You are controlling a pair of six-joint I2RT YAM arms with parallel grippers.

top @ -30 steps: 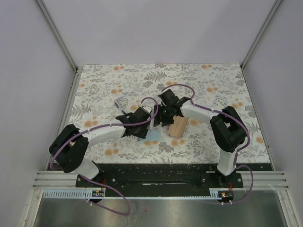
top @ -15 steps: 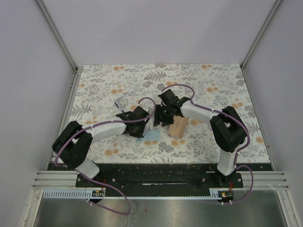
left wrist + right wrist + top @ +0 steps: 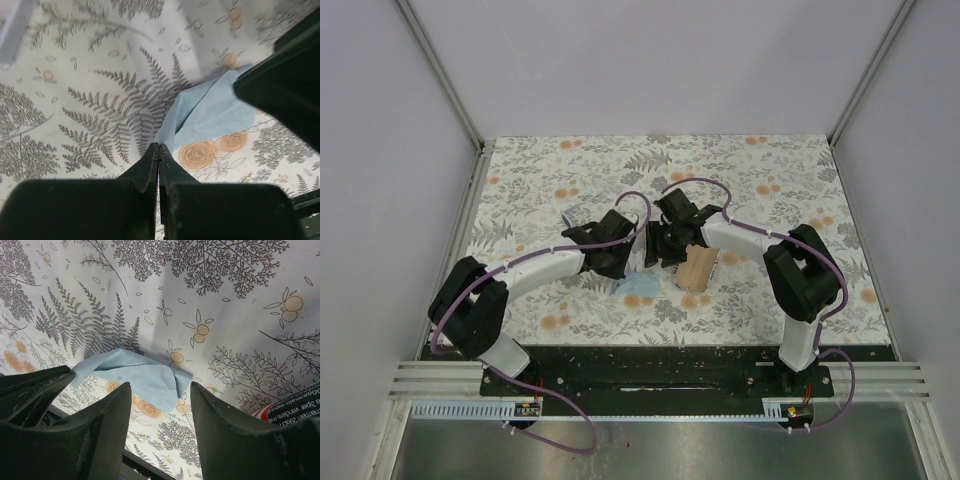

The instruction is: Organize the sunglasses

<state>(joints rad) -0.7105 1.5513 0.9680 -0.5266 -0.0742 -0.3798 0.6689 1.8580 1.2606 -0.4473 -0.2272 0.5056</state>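
The sunglasses (image 3: 575, 215) show as a small pale thing on the floral table, left of both grippers and touched by neither. The light blue cloth (image 3: 638, 287) lies flat with one fold, beside the open case (image 3: 698, 268) with its tan inside up. My left gripper (image 3: 159, 146) is shut, and the cloth's (image 3: 210, 112) near corner runs into its fingertips. It also shows in the top view (image 3: 618, 266). My right gripper (image 3: 160, 387) is open and empty, hovering over the cloth (image 3: 145, 375). In the top view it (image 3: 656, 252) is just left of the case.
The case's red-striped outside and a printed label (image 3: 295, 402) show at the right wrist view's lower right. The metal-framed enclosure walls (image 3: 470, 140) bound the table. The black base rail (image 3: 650, 370) runs along the near edge.
My left arm has hardly moved and is still at the edge of the cloth, so about as much of the cloth shows. The right arm and the case have not moved.
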